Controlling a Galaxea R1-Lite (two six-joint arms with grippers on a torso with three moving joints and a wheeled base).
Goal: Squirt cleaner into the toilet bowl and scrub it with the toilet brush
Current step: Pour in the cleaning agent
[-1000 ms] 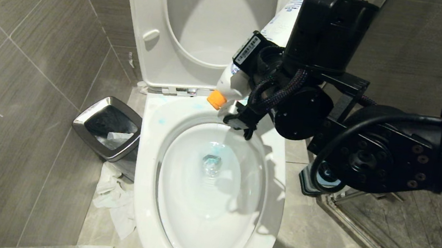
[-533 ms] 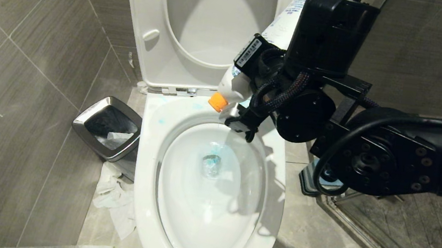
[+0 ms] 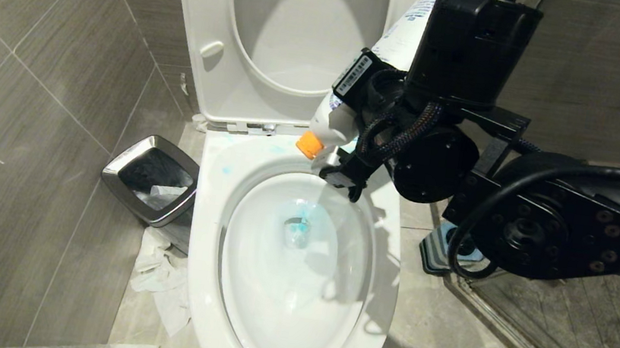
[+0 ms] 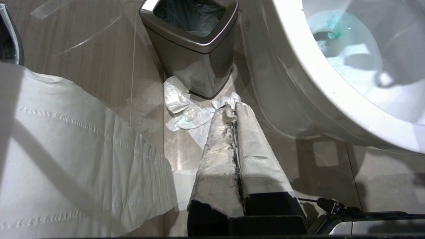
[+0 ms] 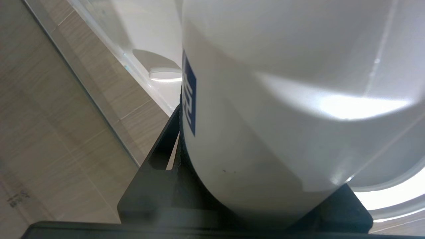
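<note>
1. Nearest the camera, low in the head view, the front lip of the toilet bowl (image 3: pixel 200 279) curves across the bottom centre, white and glossy.
2. Over in the left wrist view, the left gripper (image 4: pixel 234 111) hangs beside the bowl's outer wall, its two wrapped fingers (image 4: pixel 219 156) pressed together with nothing between them, pointing at crumpled tissue (image 4: pixel 181 106) on the floor.
3. Mid-frame in the head view, there's the cleaner (image 3: pixel 298 227), a turquoise patch around the drain at the bowl's centre, with pale blue flecks on the rim at the upper left of the bowl.
4. Left of the bowl stands the waste bin (image 3: pixel 152 177), chrome-rimmed, paper inside, more paper on the tiles below it.
5. Upper centre-right, the right gripper (image 3: pixel 377 96) clamps a white bottle (image 3: pixel 347 122), tilted nozzle-down; its orange cap (image 3: pixel 309 144) sits over the bowl's back rim.
6. The right wrist view confirms it: the bottle's white body fills the space between the dark fingers (image 5: pixel 156 162).
7. Farthest back, top centre, the raised lid (image 3: pixel 306 24) leans upright.
</note>
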